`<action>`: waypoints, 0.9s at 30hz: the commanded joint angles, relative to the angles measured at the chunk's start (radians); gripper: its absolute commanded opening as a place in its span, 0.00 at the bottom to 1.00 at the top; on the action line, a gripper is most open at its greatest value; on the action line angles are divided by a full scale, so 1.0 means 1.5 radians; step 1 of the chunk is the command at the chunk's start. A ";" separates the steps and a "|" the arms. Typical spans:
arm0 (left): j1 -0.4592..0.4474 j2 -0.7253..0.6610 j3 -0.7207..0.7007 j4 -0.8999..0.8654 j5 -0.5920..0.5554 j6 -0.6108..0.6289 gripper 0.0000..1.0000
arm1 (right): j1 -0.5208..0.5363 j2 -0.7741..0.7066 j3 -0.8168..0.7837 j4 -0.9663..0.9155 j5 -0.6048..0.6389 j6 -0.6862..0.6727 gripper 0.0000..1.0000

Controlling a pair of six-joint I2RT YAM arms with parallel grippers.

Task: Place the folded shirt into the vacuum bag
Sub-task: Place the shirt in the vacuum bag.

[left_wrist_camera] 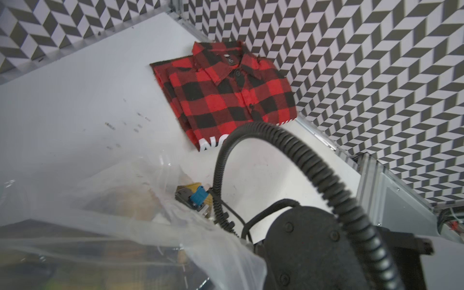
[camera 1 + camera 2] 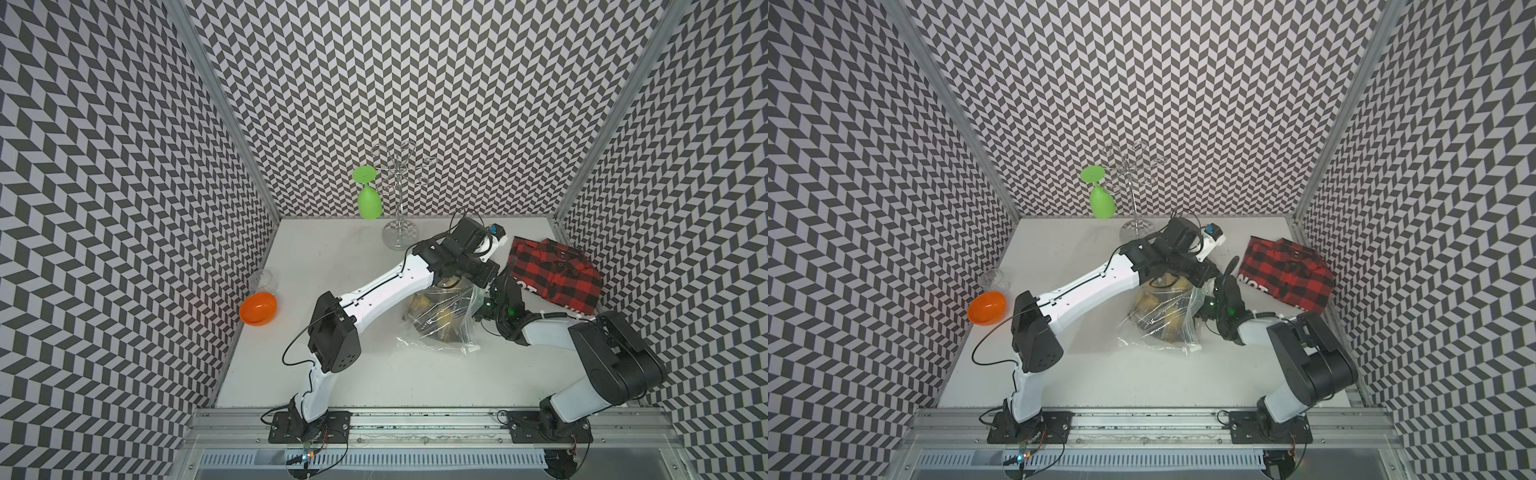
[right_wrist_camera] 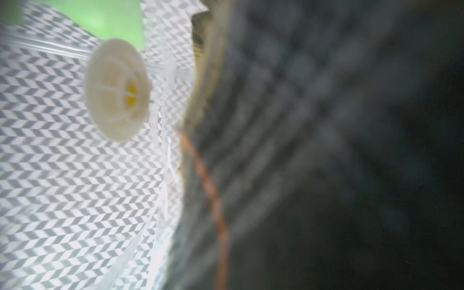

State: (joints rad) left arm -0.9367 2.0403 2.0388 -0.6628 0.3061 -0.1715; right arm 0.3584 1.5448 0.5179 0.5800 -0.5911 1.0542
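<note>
bag lies crumpled on the table. left gripper is closed, apparently pinching its far edge, while right gripper sits at the mouth, jaw state not discernible. shirt lies folded beyond, clear of both grippers: pickup and insertion remain.
</note>
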 commanded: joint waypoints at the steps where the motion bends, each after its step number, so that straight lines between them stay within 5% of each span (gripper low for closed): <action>1: -0.045 -0.022 0.014 0.002 0.071 0.030 0.01 | -0.016 -0.073 0.021 0.077 -0.016 0.044 0.27; 6: -0.030 -0.096 -0.124 0.023 0.020 0.057 0.01 | -0.046 -0.184 0.026 -0.054 -0.016 0.014 0.25; 11: 0.027 -0.147 -0.244 0.068 0.022 0.062 0.02 | -0.099 -0.243 -0.065 -0.008 -0.105 0.054 0.24; 19: 0.018 -0.101 -0.169 0.113 0.079 0.027 0.02 | -0.041 -0.155 -0.026 -0.062 0.022 0.025 0.24; 23: 0.042 -0.099 -0.148 0.108 0.028 0.027 0.02 | -0.023 -0.081 0.004 -0.089 0.070 0.003 0.34; 27: 0.095 -0.104 -0.188 0.123 0.021 0.010 0.02 | -0.025 -0.021 0.059 -0.162 0.011 -0.074 0.63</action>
State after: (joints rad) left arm -0.8509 1.9137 1.7710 -0.5346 0.3523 -0.1406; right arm 0.3187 1.4765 0.5426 0.3767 -0.5568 1.0313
